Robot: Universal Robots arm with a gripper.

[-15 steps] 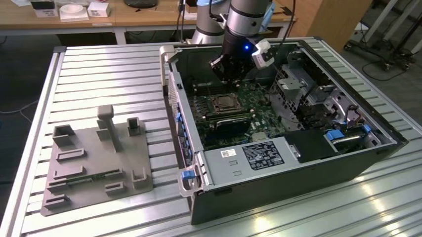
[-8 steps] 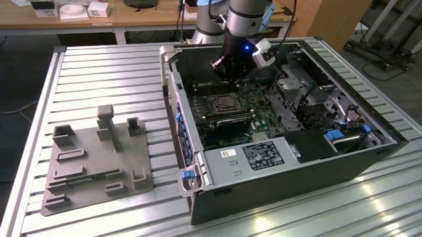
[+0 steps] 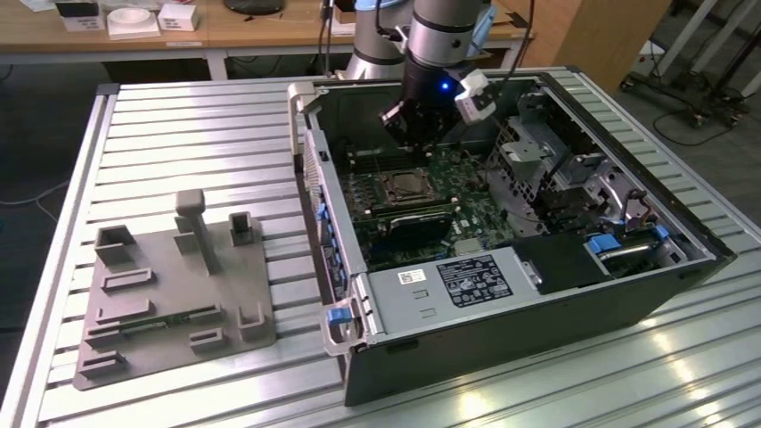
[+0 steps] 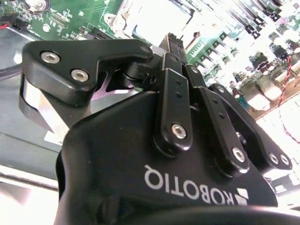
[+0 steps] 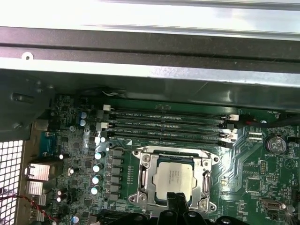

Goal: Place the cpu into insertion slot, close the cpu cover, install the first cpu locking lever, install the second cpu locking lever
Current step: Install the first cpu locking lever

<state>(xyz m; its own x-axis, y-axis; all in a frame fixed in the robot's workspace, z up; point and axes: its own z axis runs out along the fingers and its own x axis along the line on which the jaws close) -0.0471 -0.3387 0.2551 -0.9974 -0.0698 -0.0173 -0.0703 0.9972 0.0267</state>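
Observation:
The cpu [image 5: 173,176], a pale silvery square, lies in the insertion slot [image 5: 140,161] on the green board. The cpu cover [image 5: 205,177], a silvery frame, lies flat around it. Whether the locking levers are latched cannot be made out. My gripper [image 5: 176,205] hangs just above the far edge of the slot, its dark fingers pressed together with nothing between them. In the exterior view the gripper [image 3: 411,141] points down inside the open computer case, just behind the insertion slot [image 3: 411,185]. The second wrist view has the gripper [image 4: 174,41] tapering toward the bright insertion slot [image 4: 154,16].
The computer case [image 3: 500,312] lies open on a slatted metal table [image 3: 202,134]. A grey fixture block [image 3: 178,285] stands on the exterior view's left. Memory slots [image 5: 168,126] run beside the socket. Capacitors [image 5: 98,166], a drive cage [image 3: 547,152] and the case walls crowd in.

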